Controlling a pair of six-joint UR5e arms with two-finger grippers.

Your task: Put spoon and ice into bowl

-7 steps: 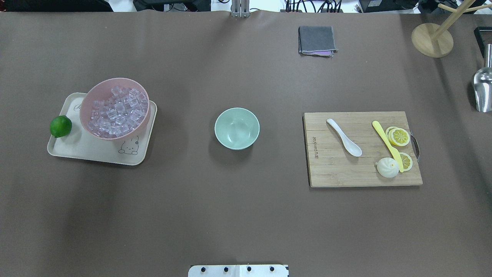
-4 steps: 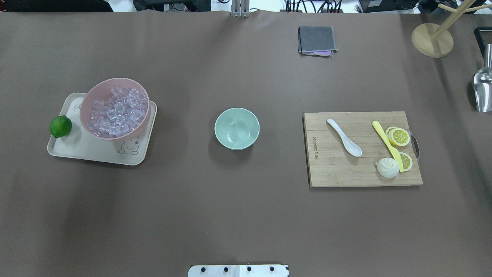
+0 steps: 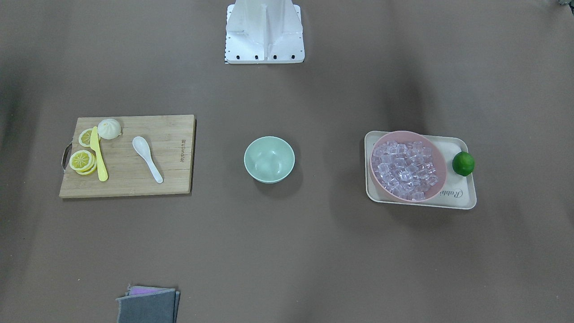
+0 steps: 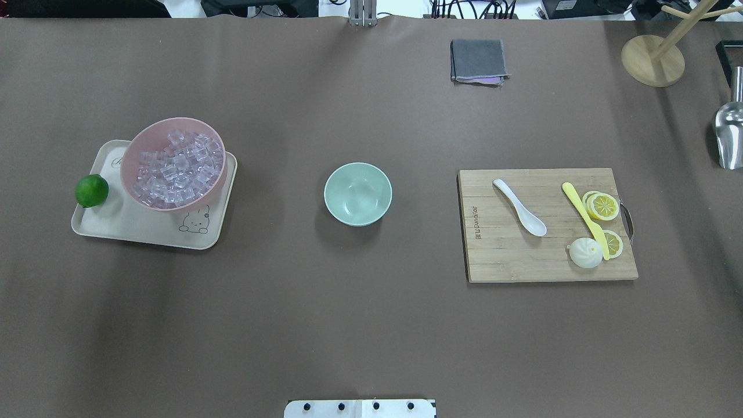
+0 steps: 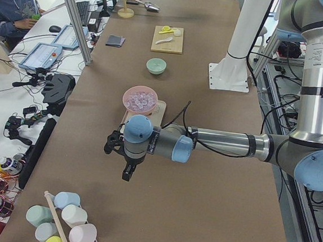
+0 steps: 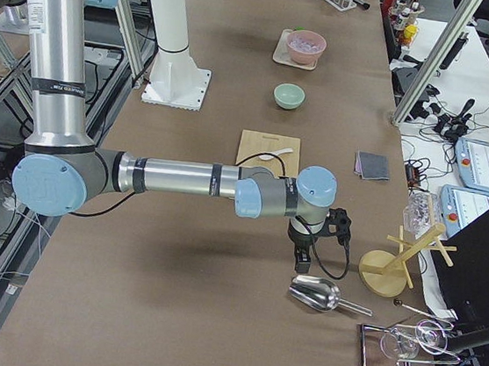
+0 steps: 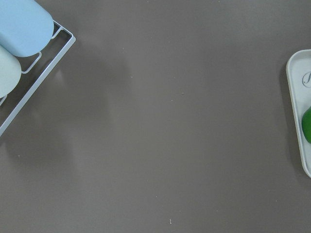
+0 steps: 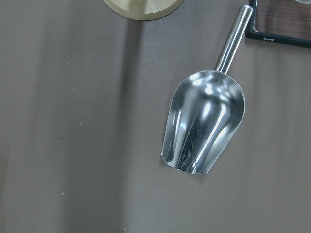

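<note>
The white spoon [image 4: 519, 207] lies on a wooden cutting board [image 4: 522, 261] at the right. The mint-green bowl [image 4: 357, 193] stands empty at the table's middle. The clear ice cubes [image 4: 177, 168] fill a pink bowl [image 4: 125, 168] on a cream tray [image 4: 145, 232] at the left. My left gripper [image 5: 127, 172] shows only in the exterior left view, over bare table beyond the tray; I cannot tell if it is open or shut. My right gripper [image 6: 303, 262] shows only in the exterior right view, above a metal scoop [image 8: 204, 124]; I cannot tell its state either.
A lime [image 4: 92, 190] sits on the tray's left edge. A yellow knife [image 4: 583, 217], lemon slices [image 4: 603, 206] and a white bun [image 4: 585, 253] share the board. A grey cloth [image 4: 478, 61] and a wooden stand [image 4: 652, 60] lie at the back. Cups [image 5: 62, 220] stand beyond the left end.
</note>
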